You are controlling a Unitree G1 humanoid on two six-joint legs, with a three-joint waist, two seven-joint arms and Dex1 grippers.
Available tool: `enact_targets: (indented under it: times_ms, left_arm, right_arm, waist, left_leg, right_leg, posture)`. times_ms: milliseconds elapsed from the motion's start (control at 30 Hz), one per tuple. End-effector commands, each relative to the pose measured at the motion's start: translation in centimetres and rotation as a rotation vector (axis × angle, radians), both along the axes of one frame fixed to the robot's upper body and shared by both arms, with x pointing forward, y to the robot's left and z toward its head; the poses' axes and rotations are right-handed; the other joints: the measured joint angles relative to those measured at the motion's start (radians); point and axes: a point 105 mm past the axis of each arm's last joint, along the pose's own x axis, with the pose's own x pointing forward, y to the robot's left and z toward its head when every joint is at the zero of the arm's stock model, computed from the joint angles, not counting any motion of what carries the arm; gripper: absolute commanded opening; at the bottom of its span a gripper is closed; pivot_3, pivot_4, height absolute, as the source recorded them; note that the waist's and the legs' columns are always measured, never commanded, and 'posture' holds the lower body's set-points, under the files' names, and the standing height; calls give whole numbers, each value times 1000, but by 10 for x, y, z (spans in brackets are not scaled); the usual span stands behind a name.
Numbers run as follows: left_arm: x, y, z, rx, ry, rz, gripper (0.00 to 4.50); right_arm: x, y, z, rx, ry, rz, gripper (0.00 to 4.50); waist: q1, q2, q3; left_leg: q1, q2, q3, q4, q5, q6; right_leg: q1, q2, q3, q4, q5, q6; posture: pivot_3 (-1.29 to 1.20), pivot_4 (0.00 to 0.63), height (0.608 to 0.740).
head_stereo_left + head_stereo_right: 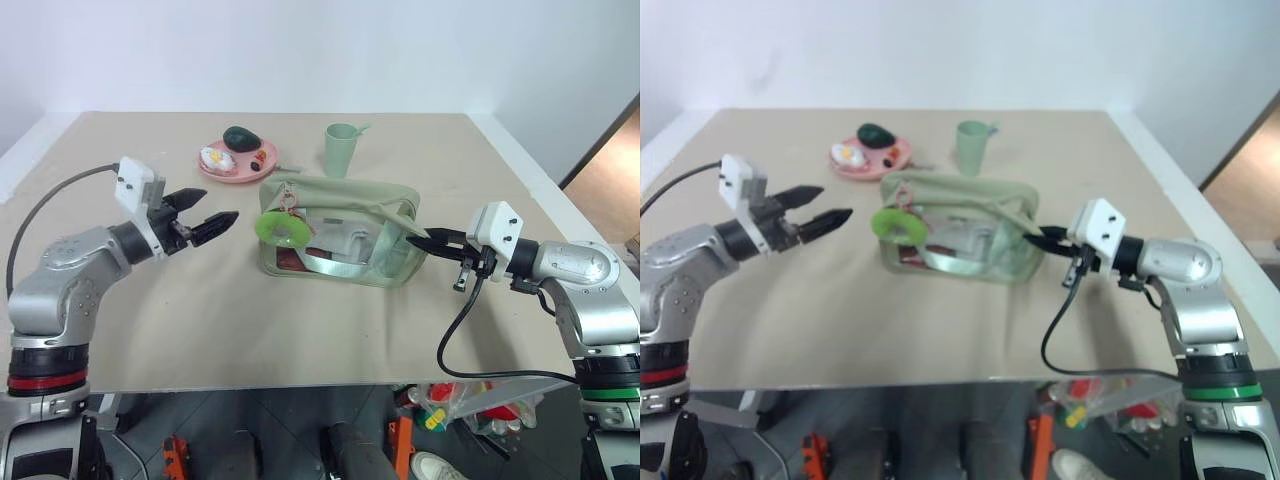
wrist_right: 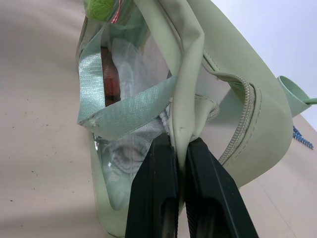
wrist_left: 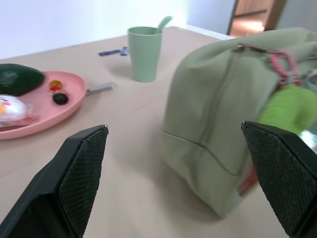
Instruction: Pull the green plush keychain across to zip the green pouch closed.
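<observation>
Left tool [image 1: 213, 222] sits spread wide, just short of the boxy sage-green fabric pouch [image 1: 340, 232] on the desk [image 1: 250, 320]. Right tool [image 2: 179, 148] pinches a pale strap at the far end. So it's the reach step; next it needs to grab the fuzzy lime-green ring keychain [image 1: 282, 229] hanging at the near end.

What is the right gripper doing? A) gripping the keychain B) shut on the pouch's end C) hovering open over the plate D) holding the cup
B: the right gripper has its jaws pinched on a fold of fabric at the pouch's end, away from the keychain.
</observation>
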Motion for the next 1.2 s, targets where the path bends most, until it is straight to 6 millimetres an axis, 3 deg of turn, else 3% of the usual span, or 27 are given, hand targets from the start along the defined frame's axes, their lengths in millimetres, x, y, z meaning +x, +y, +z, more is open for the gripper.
enact_targets:
  times_ms: [33, 367, 900, 1200]
  left_arm:
    - [3, -14, 2, 16, -46, -38, 4470]
    - [12, -26, -9, 30, -39, -92, 4470]
    - [1, -54, -4, -3, -9, -261, 4470]
    - [13, -56, 5, -2, -65, -241, 4470]
  right_arm:
    - [-1, 3, 6, -20, -21, 14, 0]
    - [-3, -2, 7, -34, -24, -2, 0]
    - [-7, -8, 4, -42, -22, -28, 0]
    - [-7, -9, 3, -41, -22, -31, 0]
  waist:
    - [0, 0, 0]
    - [0, 0, 0]
    - [1, 0, 0]
    - [1, 0, 0]
  left_leg:
    - [0, 0, 0, 0, 0, 0]
    - [0, 0, 0, 0, 0, 0]
    - [0, 0, 0, 0, 0, 0]
    - [0, -1, -1, 0, 0, 0]
  right_leg:
    - [0, 0, 0, 0, 0, 0]
    - [0, 1, 0, 0, 1, 0]
    - [0, 0, 0, 0, 0, 1]
    - [0, 0, 0, 0, 0, 1]
  posture:
    - [0, 150, 740]
    - [0, 150, 740]
    - [0, 150, 740]
    - [0, 150, 740]
